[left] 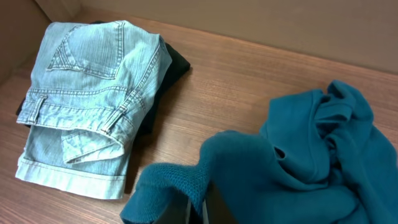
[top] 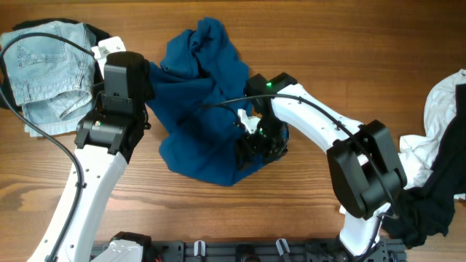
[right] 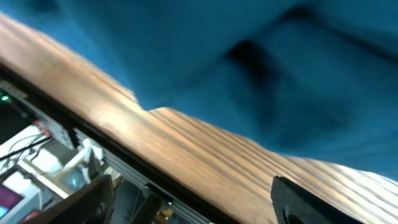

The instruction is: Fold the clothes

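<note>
The dark blue shirt [top: 204,109] lies crumpled in the middle of the wooden table [top: 328,44]. At the shirt's left edge, my left gripper [top: 151,91] is shut on a fold of it. In the left wrist view that fold of the shirt [left: 180,177] drapes over the closed jaws of the left gripper [left: 204,208]. My right gripper [top: 258,149] hangs over the shirt's lower right edge. Its fingers [right: 305,199] stand wide apart in the right wrist view, with bare table and the table's edge rail between them and the shirt [right: 249,62] just beyond.
Folded pale blue denim [top: 47,69] rests on a black piece [left: 177,62] at the far left. A heap of white and black clothes [top: 444,145] lies at the right edge. The table's front edge with a metal rail [right: 124,180] is close to the right gripper.
</note>
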`<state>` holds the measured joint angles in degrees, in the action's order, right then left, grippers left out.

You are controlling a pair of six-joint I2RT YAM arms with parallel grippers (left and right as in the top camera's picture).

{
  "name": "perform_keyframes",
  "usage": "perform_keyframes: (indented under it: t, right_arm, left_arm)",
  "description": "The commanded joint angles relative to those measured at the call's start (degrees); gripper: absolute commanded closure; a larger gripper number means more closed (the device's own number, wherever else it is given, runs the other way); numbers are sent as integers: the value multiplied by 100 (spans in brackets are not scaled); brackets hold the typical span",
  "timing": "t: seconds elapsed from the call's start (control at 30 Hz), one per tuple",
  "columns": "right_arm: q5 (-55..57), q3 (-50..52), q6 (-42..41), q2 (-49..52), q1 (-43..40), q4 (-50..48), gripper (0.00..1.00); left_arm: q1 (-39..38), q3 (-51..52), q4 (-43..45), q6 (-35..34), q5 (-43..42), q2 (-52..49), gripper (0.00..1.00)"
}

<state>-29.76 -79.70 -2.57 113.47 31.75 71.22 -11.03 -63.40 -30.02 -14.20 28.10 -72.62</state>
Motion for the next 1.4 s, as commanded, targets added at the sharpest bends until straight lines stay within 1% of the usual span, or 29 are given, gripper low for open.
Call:
perform_keyframes:
  t: [0.0, 0.07, 0.13, 0.17, 0.3, 0.33, 0.4, 0.47, 0.53, 0.57, 0.6, 0.67, 0.73, 0.77, 0.83, 0.93, 0.97, 1.03, 1.07, 1.1, 1.13, 1.17, 1.2, 1.23, 1.27, 1.3, 1.37]
  right_arm:
    - [-509, 201, 234, 267, 24, -201, 16]
    - [-511, 269, 221, 323, 15, -337, 18]
    - [-538, 271, 195, 343, -17, -459, 30]
    - [-577, 271, 92, 343, -59, -553, 40]
    - [-636, 271, -55, 343, -317, -763, 44]
    - [-634, 271, -59, 343, -428, -787, 40]
    - [-636, 273, -59, 343, -673, -793, 20]
    - [-634, 293, -44, 343, -835, -804, 13]
    - [-634, 341, 0, 343, -951, -846, 13]
    - [-634, 356, 55, 345, -979, -844, 15]
    - [-634, 372, 92, 345, -986, -841, 19]
    - [-634, 431, 85, 345, -986, -874, 32]
    - [-636, 501, 81, 345, -986, -935, 37]
    - [-634, 562, 37, 345, -986, -984, 36]
    - [-643, 811, -66, 345, -986, -1191, 28]
    - [-664, 1106, -74, 345, -988, -1325, 24]
    - [-678, 1154, -153, 345, -990, -1362, 20]
    - [-675, 1185, -190, 345, -997, -1412, 18]
    - [-678, 1182, -197, 345, -999, -1497, 19]
    - [-678, 1167, -221, 345, -1012, -1565, 21]
    - [-680, 1167, -278, 345, -1043, -1620, 26]
    - [-678, 1167, -343, 345, -1062, -1646, 36]
    - [-678, 1167, -367, 345, -1088, -1663, 43]
    - [-667, 1167, -354, 343, -1150, -1668, 37]
    - [-562, 1137, -363, 343, -1241, -1668, 24]
    - [-448, 1078, -365, 343, -1349, -1668, 20]
    - [-420, 852, -356, 343, -1683, -1517, 16]
  left_arm:
    - [44, -70, -33, 48, 179, 160, 96]
    - [44, -70, -57, 48, 179, 170, 96]
    - [44, -70, -76, 48, 179, 186, 96]
    - [44, -70, -90, 48, 177, 201, 96]
    - [44, -70, -157, 48, 177, 323, 96]
    - [44, -70, -166, 48, 177, 369, 96]
    - [44, -70, -179, 48, 177, 487, 96]
    - [44, -70, -197, 48, 177, 531, 96]
    - [44, -70, -273, 28, 116, 542, 96]
    - [44, -70, -321, 28, 61, 540, 96]
    - [44, -70, -387, 26, 33, 540, 96]
    - [44, -70, -420, 26, 26, 540, 96]
    - [44, -70, -428, 26, 26, 540, 96]
    - [44, -70, -431, 26, 26, 540, 96]
    - [44, -70, -437, 26, 26, 540, 96]
    - [44, -70, -435, 26, 24, 538, 96]
    - [44, -70, -437, 26, 22, 538, 96]
    - [44, -70, -437, 26, -24, 538, 96]
    - [44, -70, -437, 26, -37, 538, 96]
    - [44, -70, -435, 26, -37, 538, 96]
    - [44, -70, -437, 26, -37, 538, 96]
    - [44, -70, -437, 26, -37, 538, 96]
    - [44, -70, -437, 26, -37, 538, 96]
    - [44, -70, -437, 26, -37, 538, 96]
    - [44, -70, -435, 26, -37, 538, 96]
    - [44, -70, -435, 28, -37, 538, 96]
    - [44, -70, -433, 28, -37, 533, 96]
